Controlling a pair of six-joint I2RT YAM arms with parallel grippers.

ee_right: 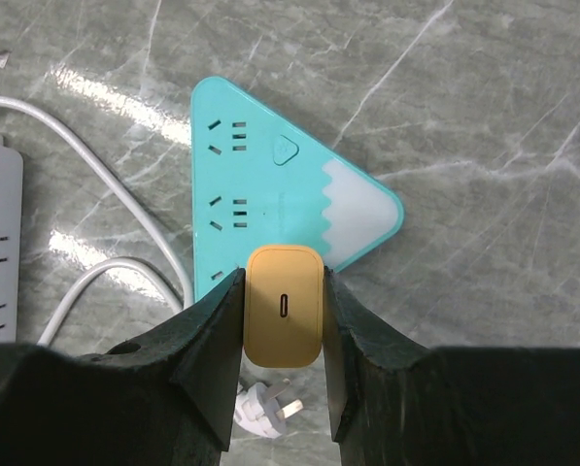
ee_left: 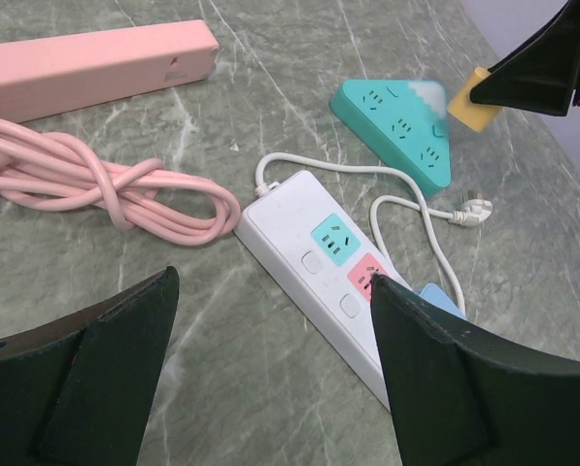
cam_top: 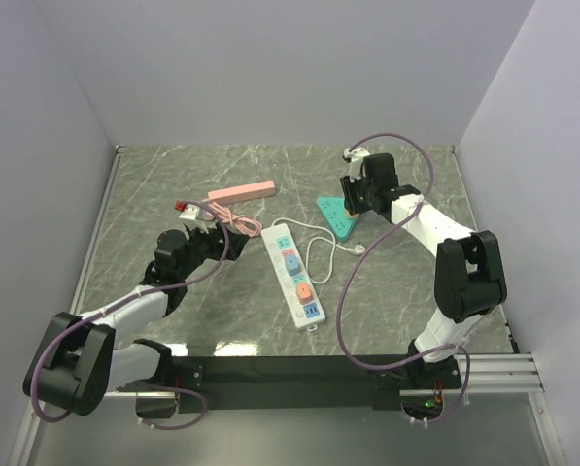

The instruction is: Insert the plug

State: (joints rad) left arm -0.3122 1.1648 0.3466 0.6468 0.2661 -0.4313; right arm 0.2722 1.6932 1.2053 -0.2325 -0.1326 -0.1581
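The plug (ee_right: 284, 306) is a yellow charger block with a slot on its back face. My right gripper (ee_right: 283, 282) is shut on its two sides and holds it well above the right edge of the teal triangular power strip (ee_right: 260, 184), which lies flat with several sockets facing up. In the left wrist view the plug (ee_left: 467, 100) hangs just to the right of the teal strip (ee_left: 396, 126). My left gripper (ee_left: 272, 282) stands open over bare table beside the white power strip (ee_left: 309, 243), holding nothing. From above, the right gripper (cam_top: 359, 199) is at the back right and the left gripper (cam_top: 200, 218) at the centre left.
The white power strip (cam_top: 296, 275) lies in the middle, its white cord looping to a loose white plug (cam_top: 353, 250). A pink power strip (cam_top: 243, 192) and its coiled pink cable (cam_top: 233, 218) lie at the back left. Walls close three sides.
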